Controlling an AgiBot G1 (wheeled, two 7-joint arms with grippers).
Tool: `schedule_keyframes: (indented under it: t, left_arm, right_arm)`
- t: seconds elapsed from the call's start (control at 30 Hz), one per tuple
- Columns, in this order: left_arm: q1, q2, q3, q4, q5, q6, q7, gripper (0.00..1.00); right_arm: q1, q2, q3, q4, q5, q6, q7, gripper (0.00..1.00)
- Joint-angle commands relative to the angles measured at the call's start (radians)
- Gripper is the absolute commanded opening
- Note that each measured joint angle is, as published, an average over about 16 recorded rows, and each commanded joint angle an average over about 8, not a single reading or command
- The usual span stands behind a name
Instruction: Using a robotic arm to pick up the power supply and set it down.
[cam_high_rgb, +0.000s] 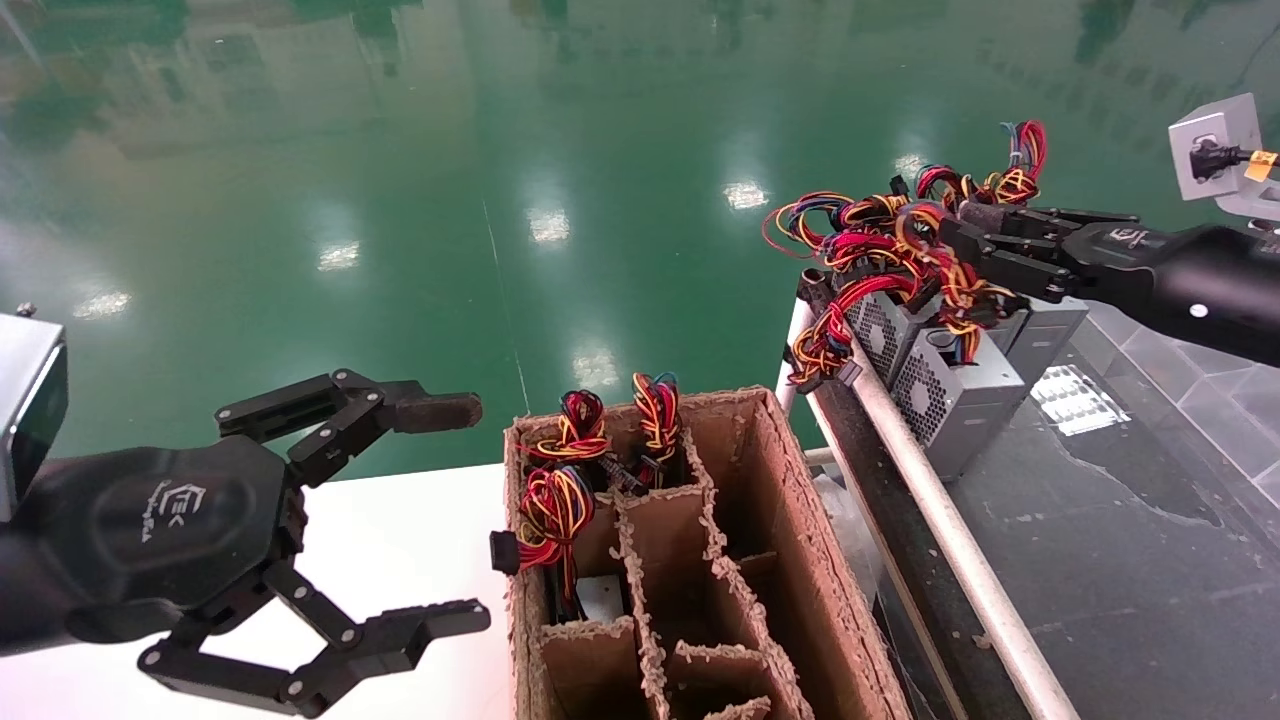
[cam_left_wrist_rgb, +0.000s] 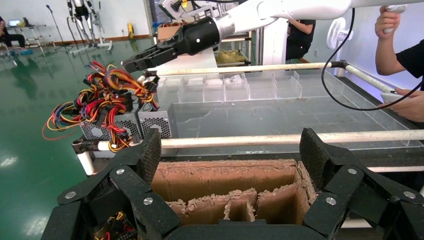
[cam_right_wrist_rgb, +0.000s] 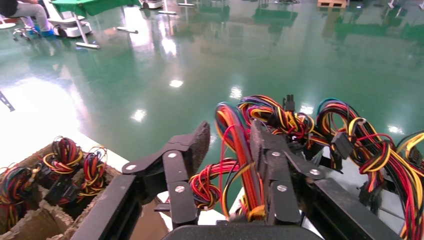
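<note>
Grey power supply units (cam_high_rgb: 955, 395) with perforated grilles stand side by side on the dark table behind the white rail, also seen in the left wrist view (cam_left_wrist_rgb: 156, 122). Their red-yellow-orange wire bundles (cam_high_rgb: 880, 250) rise in a tangle above them. My right gripper (cam_high_rgb: 985, 245) reaches into that tangle from the right. It is open, and a strand of wires (cam_right_wrist_rgb: 239, 150) runs between its fingers (cam_right_wrist_rgb: 200, 142), lying against one of them. My left gripper (cam_high_rgb: 455, 512) hangs open and empty over the white table, left of the cardboard box.
A brown cardboard divider box (cam_high_rgb: 795, 500) stands between the arms, with wire bundles (cam_high_rgb: 555, 495) in its far cells. A white rail (cam_high_rgb: 935, 495) edges the dark table (cam_high_rgb: 1100, 560). A person's hands (cam_left_wrist_rgb: 400, 55) are at the table's far side. Green floor lies beyond.
</note>
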Motion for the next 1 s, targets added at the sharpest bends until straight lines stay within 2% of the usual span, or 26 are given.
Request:
schedule_keyframes:
  t: [0.03, 0.57, 1.0]
  left_arm:
    - [0.0, 0.0, 0.0, 0.0, 0.0, 0.0, 0.0, 1.0]
    - [0.0, 0.0, 0.0, 0.0, 0.0, 0.0, 0.0, 1.0]
    - [0.0, 0.0, 0.0, 0.0, 0.0, 0.0, 0.0, 1.0]
  right_arm:
    - [0.002, 0.001, 0.0, 0.0, 0.0, -0.008, 0.0, 1.0]
    - [0.01, 0.043, 0.032, 0.014, 0.045, -0.155, -0.008, 1.0]
    - [-0.117, 0.088, 0.096, 0.25, 0.08, -0.165, 0.038, 1.0]
